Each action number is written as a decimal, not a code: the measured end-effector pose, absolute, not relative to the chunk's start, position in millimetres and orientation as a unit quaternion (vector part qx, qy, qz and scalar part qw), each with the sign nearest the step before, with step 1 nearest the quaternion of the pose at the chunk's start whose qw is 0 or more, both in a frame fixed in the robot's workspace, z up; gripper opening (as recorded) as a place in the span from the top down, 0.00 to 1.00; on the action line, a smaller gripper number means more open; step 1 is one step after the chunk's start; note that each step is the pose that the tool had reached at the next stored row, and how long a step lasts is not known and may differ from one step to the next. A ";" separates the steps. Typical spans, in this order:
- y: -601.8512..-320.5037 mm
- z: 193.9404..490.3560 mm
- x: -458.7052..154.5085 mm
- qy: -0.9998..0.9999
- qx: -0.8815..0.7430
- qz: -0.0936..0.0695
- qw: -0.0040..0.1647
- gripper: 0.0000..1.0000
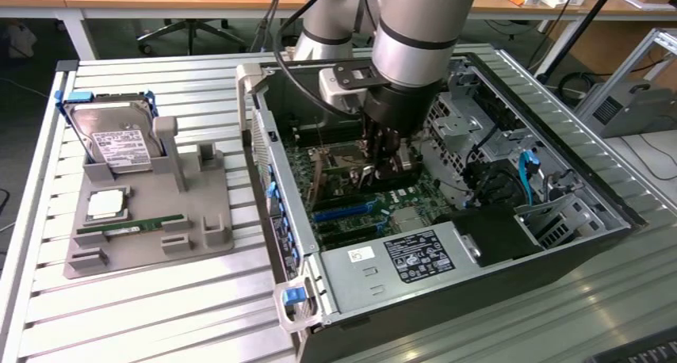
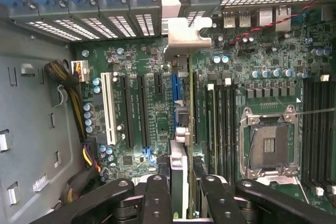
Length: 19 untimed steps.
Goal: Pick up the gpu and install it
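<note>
Already the work stood at the installing step: the pincer (image 2: 181, 192) was down inside the open computer case (image 1: 317, 260) on the worktop (image 1: 158, 315), its two fingers (image 2: 157, 198) closed on the gpu (image 2: 179, 129), which it held on edge over the motherboard (image 2: 142, 66), just beside the blue expansion slot (image 2: 175, 88), with its silver bracket (image 2: 184, 38) up against the case's rear slot openings. By my judgement the card was not yet seated, and seating it called for its lower edge to be lined up true along the slot and pressed straight down, with the bracket kept flush to the rear wall.
</note>
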<state>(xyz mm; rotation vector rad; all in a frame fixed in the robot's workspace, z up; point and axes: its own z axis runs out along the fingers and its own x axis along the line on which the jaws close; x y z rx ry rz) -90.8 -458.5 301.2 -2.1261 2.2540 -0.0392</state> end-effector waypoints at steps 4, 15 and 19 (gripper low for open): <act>-458.7 300.1 -94.6 0.727 -0.686 -0.013 0.021 0.73; -459.7 295.6 -100.1 0.727 -0.686 -0.013 0.021 0.73; -459.6 294.2 -102.8 0.727 -0.686 -0.013 0.022 0.73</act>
